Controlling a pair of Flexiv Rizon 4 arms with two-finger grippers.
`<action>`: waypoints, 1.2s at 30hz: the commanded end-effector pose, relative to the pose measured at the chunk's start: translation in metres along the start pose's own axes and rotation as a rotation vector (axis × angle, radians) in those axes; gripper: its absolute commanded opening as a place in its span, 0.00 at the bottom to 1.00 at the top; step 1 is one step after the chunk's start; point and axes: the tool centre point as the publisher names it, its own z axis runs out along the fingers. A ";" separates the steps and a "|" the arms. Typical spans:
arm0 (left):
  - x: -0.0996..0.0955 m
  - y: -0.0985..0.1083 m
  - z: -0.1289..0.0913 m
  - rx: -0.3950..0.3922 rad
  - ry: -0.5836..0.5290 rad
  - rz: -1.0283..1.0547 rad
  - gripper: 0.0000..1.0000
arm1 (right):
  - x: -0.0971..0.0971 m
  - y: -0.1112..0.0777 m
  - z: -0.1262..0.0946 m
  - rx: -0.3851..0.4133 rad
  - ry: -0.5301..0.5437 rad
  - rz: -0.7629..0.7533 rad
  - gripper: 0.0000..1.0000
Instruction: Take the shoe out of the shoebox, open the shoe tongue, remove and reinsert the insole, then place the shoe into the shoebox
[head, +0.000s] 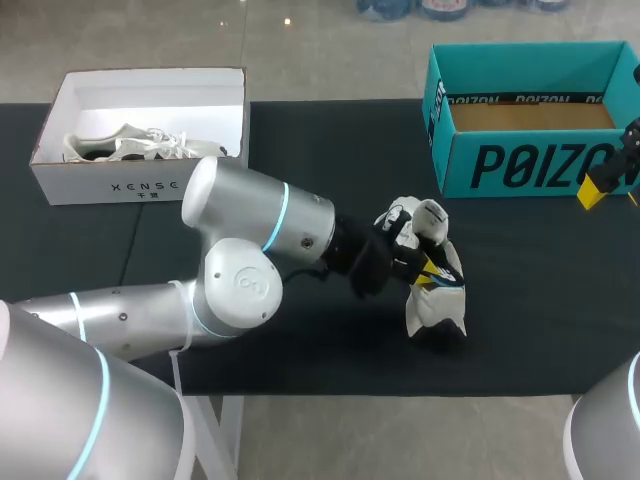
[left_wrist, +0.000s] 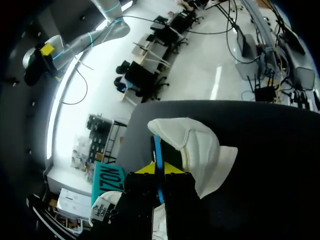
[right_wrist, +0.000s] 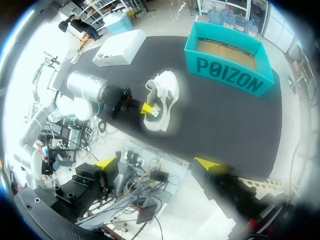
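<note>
My left pincer (head: 418, 268) is clamped on the insole in the white low-top sneaker (head: 437, 305), which sits out of any box on the black cloth tabletop (head: 330, 150). My right pincer (right_wrist: 159, 164) hangs with its fingers wide apart and nothing between them. The teal cardboard shoebox (right_wrist: 227, 67) lies well ahead of it.

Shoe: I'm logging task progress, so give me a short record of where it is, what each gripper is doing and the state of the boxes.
shoe: white, outside both boxes, over the black table
left gripper: shut on the insole in the shoe
right gripper: open, holding nothing, beside the teal shoebox
teal shoebox: open, no shoe inside
white shoebox: open, another shoe inside
task stage: shoe is out, not yet put back
</note>
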 end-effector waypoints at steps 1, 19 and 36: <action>0.000 0.016 0.004 -0.013 0.053 -0.005 0.00 | 0.000 0.002 0.000 0.005 0.000 0.001 1.00; -0.004 0.001 -0.020 -0.004 0.052 -0.019 1.00 | 0.000 0.002 0.000 0.005 0.000 0.001 1.00; -0.022 -0.027 -0.053 0.034 0.416 -0.032 1.00 | 0.000 0.002 0.000 0.005 0.000 0.001 1.00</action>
